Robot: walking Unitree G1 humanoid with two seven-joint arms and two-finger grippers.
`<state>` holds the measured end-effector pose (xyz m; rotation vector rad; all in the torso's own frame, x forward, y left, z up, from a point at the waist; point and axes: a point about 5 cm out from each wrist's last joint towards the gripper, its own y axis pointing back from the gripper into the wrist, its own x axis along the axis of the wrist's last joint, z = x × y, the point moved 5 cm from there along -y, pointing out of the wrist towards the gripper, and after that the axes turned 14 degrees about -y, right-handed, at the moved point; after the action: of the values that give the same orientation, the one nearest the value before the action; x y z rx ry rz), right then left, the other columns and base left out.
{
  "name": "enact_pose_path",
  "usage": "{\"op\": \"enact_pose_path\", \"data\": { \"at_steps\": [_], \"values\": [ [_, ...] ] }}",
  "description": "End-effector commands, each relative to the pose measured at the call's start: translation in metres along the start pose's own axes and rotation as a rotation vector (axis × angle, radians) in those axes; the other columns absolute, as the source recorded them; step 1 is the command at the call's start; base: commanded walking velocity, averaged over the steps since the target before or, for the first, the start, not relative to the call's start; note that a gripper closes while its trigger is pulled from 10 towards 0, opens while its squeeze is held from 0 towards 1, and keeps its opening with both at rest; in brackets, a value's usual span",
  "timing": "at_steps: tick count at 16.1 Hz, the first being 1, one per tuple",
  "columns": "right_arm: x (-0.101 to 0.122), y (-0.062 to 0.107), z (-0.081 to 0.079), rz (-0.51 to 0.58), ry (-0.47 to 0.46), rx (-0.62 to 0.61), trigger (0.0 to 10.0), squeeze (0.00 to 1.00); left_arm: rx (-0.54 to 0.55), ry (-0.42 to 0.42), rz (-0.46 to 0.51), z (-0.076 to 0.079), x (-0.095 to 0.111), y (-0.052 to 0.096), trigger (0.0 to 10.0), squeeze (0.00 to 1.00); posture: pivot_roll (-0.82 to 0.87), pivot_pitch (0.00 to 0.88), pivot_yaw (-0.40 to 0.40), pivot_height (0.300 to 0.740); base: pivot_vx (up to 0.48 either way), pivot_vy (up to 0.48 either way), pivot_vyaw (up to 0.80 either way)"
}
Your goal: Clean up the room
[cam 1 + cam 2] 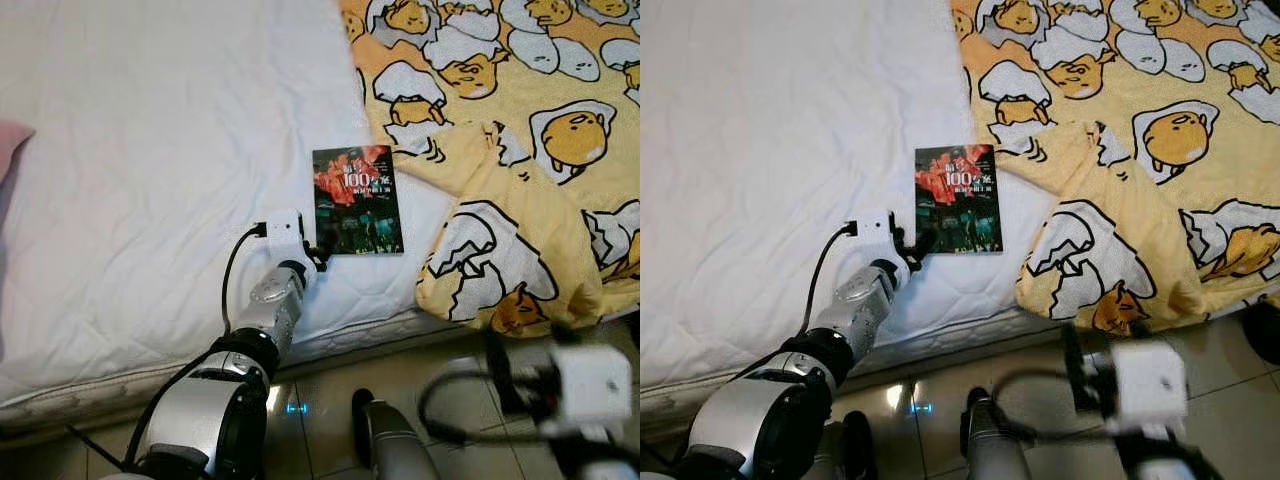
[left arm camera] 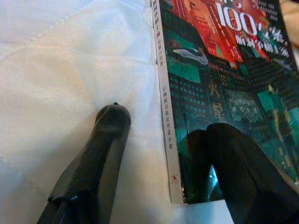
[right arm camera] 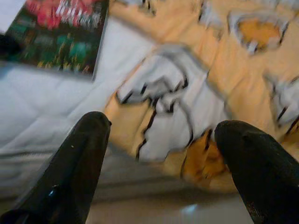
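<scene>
A paperback book (image 1: 357, 200) with a dark red and green cover lies flat on the white mattress (image 1: 150, 150), beside the yellow blanket. My left gripper (image 1: 318, 255) is open at the book's near left corner. In the left wrist view one finger (image 2: 233, 163) rests on the book (image 2: 224, 79) cover and the other finger (image 2: 105, 140) lies on the sheet just outside the spine. My right gripper (image 3: 163, 126) is open and holds nothing. It hangs blurred over the floor at the bed's edge, facing the blanket's (image 3: 187, 93) hanging hem.
A yellow blanket (image 1: 520, 150) printed with egg characters covers the bed's right side and droops over the edge. A pink cloth (image 1: 10, 140) peeks in at the far left. Tiled floor (image 1: 330, 400) runs along the mattress front.
</scene>
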<state>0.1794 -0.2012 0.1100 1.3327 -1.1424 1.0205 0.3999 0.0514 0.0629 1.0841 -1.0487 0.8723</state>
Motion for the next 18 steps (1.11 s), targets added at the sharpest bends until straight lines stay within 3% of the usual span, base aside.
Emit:
{"op": "enact_pose_path", "data": {
  "at_steps": [1,3,6,9,13,18],
  "values": [
    [-0.017,0.005,0.011,-0.077,-0.049,0.015,10.0,0.0,-0.037,0.066,-0.044,0.014,-0.014,0.002,10.0,0.0,-0.41,0.33,-0.047,0.736,0.0,0.0,0.0],
    [-0.031,0.004,0.016,-0.129,-0.098,0.036,10.0,0.0,-0.044,0.144,-0.048,0.014,-0.013,0.001,10.0,0.0,-0.4,0.324,-0.044,0.736,0.0,0.0,0.0],
    [-0.032,0.002,0.005,-0.137,-0.074,0.124,10.0,0.0,-0.072,0.209,-0.041,0.017,-0.01,0.0,10.0,0.0,-0.4,0.316,-0.04,0.736,0.0,0.0,0.0],
    [-0.037,0.001,-0.011,-0.146,-0.061,0.223,10.0,0.0,-0.176,0.16,-0.03,0.04,-0.003,-0.001,10.0,0.0,-0.39,0.3,-0.035,0.736,0.0,0.0,0.0],
    [-0.037,0.003,-0.039,-0.15,-0.04,0.351,10.0,0.0,-0.274,0.211,-0.05,0.063,-0.003,0.0,10.0,0.0,-0.39,0.304,-0.034,0.736,0.0,0.0,0.0],
    [-0.04,0.001,-0.037,-0.149,-0.04,0.329,10.0,0.0,-0.349,0.181,-0.059,0.083,-0.006,0.004,10.0,0.0,-0.38,0.309,-0.031,0.736,0.0,0.0,0.0]
  ]
}}
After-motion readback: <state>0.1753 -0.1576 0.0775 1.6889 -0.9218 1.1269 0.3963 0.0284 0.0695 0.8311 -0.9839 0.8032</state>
